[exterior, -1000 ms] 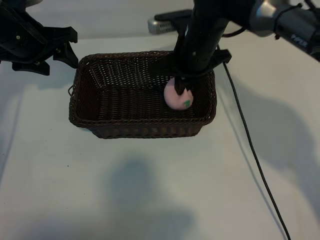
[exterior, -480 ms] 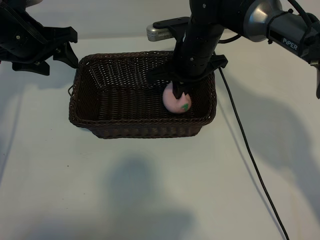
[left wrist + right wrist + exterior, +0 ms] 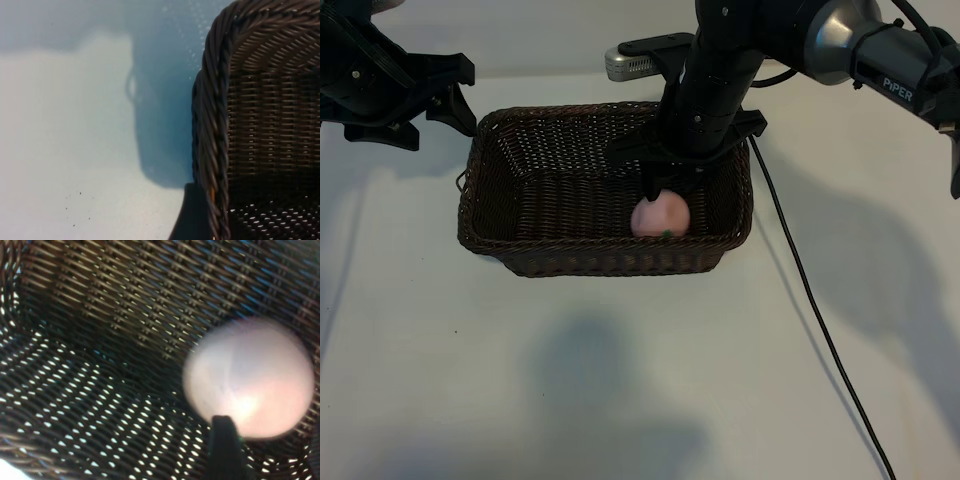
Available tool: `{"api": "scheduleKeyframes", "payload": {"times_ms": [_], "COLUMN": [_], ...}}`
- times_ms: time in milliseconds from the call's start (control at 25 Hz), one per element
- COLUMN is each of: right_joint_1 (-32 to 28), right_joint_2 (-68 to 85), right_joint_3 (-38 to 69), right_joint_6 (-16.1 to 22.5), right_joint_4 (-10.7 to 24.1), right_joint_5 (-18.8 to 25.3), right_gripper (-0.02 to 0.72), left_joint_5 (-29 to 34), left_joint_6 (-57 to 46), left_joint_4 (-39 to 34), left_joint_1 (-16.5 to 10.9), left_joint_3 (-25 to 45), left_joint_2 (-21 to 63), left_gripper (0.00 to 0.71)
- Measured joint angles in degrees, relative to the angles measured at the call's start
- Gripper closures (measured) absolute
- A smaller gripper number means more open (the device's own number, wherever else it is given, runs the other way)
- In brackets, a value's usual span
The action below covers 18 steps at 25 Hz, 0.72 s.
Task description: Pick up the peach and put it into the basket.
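Two black robot arms stand over a pale table (image 3: pixel 620 380). In the middle lies the large rectangular dark-brown woven wicker basket (image 3: pixel 570 255), its long axis running left to right in the exterior view, its open side facing up. The small round pale-pink toy peach (image 3: pixel 660 215) sits inside it, in the near right part, close to the near wall; being round it has no long axis, and its tiny green leaf mark shows at its lower edge, toward the near side.

The right gripper (image 3: pixel 665 190) points steeply down just above the peach. Whether its fingers are spread or closed I cannot tell (in the right wrist view only one dark fingertip (image 3: pixel 226 447) shows in front of the fruit).

The left gripper (image 3: pixel 445 100) hangs beyond the basket's far left corner, fingers spread, holding nothing. A thin black cable (image 3: pixel 820 330) hangs above the table at the right.
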<state>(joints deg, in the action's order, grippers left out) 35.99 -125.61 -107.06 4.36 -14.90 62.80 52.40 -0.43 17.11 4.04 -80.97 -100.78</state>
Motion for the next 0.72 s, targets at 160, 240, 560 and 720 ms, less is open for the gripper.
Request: {"api": "scheduleKeyframes", "payload": {"times_ms": [160, 240, 560, 720], "right_joint_1": [0.00, 0.00, -0.17, -1.95], "right_joint_2": [0.00, 0.00, 0.00, 0.00], "right_joint_3": [-3.12, -6.09, -12.56, -12.57], "right_joint_6": [0.00, 0.00, 1.66, 2.25], "right_joint_4": [0.00, 0.19, 5.63, 5.66], "right_joint_5": [2.46, 4.63, 6.98, 7.11], "right_gripper": [0.209, 0.209, 0.208, 0.208], "left_joint_5": [0.00, 0.00, 0.00, 0.00], "left_joint_6": [0.00, 0.00, 0.00, 0.00], "left_joint_4": [0.00, 0.00, 0.00, 0.00], "left_joint_1": [0.00, 0.00, 0.00, 0.00], "left_joint_3": [0.00, 0.00, 0.00, 0.00], "left_joint_2": [0.00, 0.00, 0.00, 0.00], "left_gripper": [0.122, 0.122, 0.122, 0.122]}}
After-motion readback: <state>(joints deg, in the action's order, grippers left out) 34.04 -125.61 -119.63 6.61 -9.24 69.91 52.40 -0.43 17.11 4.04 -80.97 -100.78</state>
